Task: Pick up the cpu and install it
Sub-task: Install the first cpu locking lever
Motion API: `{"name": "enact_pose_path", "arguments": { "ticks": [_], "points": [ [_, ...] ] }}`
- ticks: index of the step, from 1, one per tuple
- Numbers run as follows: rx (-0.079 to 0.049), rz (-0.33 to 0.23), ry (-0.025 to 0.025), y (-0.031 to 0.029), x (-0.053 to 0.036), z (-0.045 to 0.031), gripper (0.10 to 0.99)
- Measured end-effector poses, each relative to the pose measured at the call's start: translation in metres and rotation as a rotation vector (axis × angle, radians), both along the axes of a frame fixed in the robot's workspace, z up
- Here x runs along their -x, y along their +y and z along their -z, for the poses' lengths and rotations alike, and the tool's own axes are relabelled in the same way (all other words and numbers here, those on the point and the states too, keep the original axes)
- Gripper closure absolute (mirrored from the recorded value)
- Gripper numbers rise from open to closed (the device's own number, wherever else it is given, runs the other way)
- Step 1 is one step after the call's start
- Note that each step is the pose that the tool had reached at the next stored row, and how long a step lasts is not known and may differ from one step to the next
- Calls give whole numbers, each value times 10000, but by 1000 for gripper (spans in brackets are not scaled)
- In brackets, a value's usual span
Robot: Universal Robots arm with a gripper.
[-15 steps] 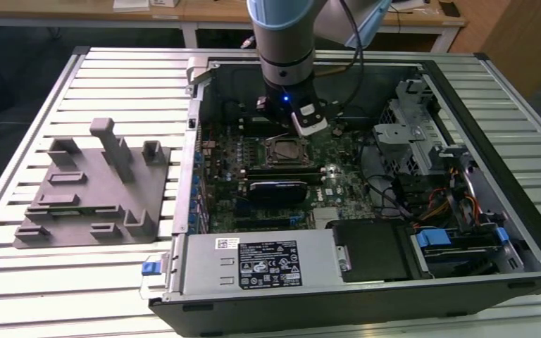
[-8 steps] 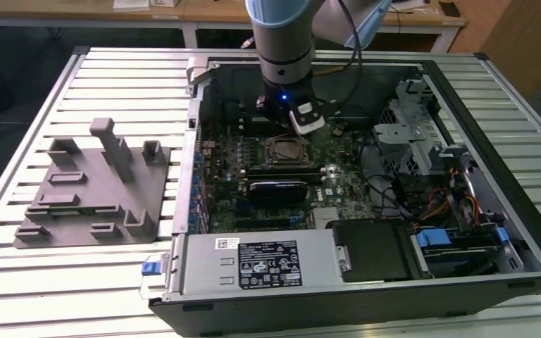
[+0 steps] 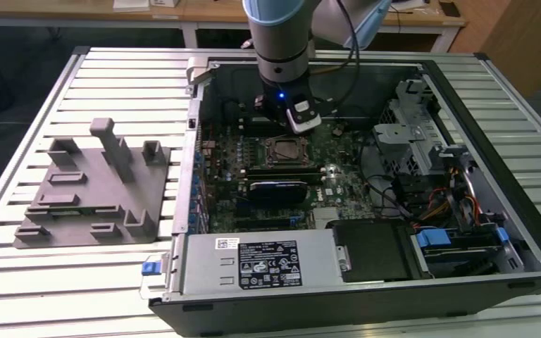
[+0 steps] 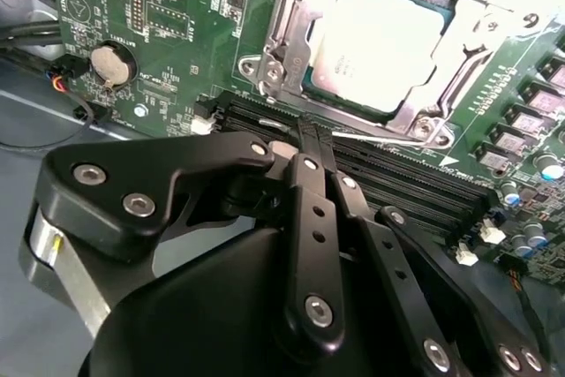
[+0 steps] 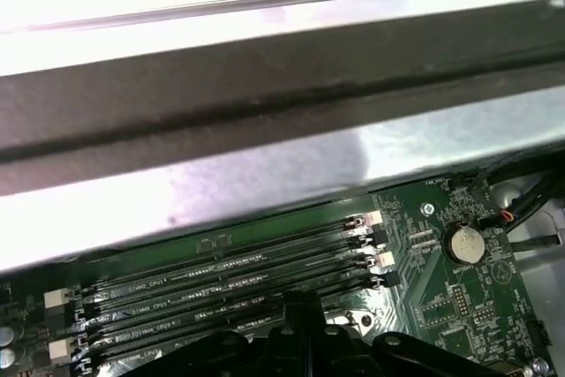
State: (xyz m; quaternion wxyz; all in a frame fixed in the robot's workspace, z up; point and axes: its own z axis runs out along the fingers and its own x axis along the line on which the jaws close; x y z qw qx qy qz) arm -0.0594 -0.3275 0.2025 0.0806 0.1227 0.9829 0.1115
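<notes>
The cpu (image 4: pixel 380 46), light, rigid, smooth-topped and likely fragile underneath, lies seated in the motherboard socket (image 4: pixel 291 50); the hand (image 4: pixel 311 134), fingers closed on nothing, hovers beside it; grasp by opposite edges only.

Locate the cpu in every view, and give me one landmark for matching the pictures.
Exterior view: the cpu sits mid-motherboard, inside the open case.
Second wrist view: the cpu lies silver top up, beside the memory slots.
First wrist view: the memory slots run along the case's metal wall.
Shared landmark: the memory slots, next to the cpu.
</notes>
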Motion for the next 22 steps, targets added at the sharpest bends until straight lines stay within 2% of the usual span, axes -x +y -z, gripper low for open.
{"name": "enact_pose_path", "arguments": {
  "ticks": [6, 11, 16, 17, 22],
  "points": [
    [9, 90, -2, 20, 51, 13, 980],
    [62, 110, -19, 22, 51, 31, 980],
    [84, 112, -21, 22, 51, 59, 980],
    [113, 115, -21, 23, 48, 85, 980],
    [132, 116, -20, 21, 40, 97, 980]
  ]
}}
